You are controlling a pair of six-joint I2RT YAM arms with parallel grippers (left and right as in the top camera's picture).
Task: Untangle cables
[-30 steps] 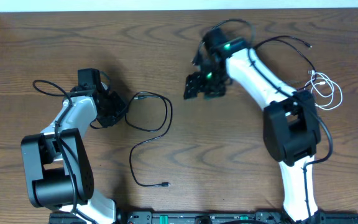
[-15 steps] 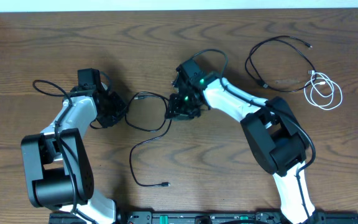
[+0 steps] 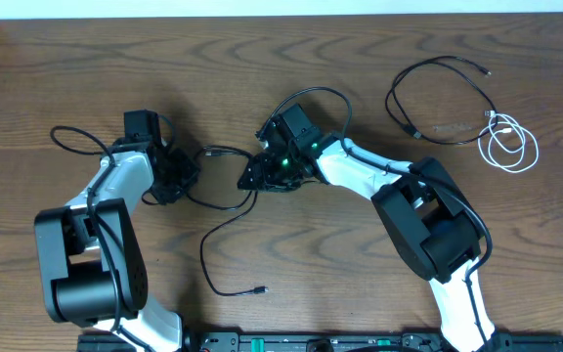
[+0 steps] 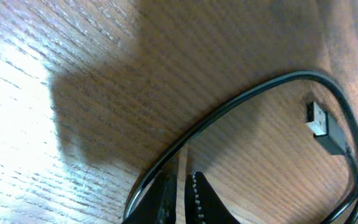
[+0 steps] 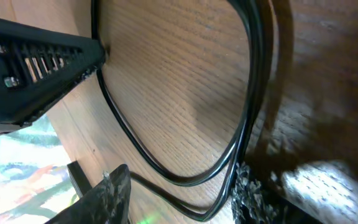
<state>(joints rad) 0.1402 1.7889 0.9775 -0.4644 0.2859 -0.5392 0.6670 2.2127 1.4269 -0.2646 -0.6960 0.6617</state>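
The white cable [image 3: 494, 119] and one black cable [image 3: 390, 96] are lying apart at the far right of the surface [image 3: 360, 274]. The other black cable [image 3: 225, 217] is looping between the arms. The left tool [image 3: 176, 174] is pinching it shut, while the right tool [image 5: 179, 190] is straddling two strands, half open and gripping nothing. An arm wire [image 3: 313, 92] is crowding close.

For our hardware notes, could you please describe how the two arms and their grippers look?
Both arms pair glossy white rounded links with bulky black joint housings: left arm, right arm. Thick black wires loop along each. A green light glows at the right wrist. The left gripper and right gripper are black, with ridged finger pads.
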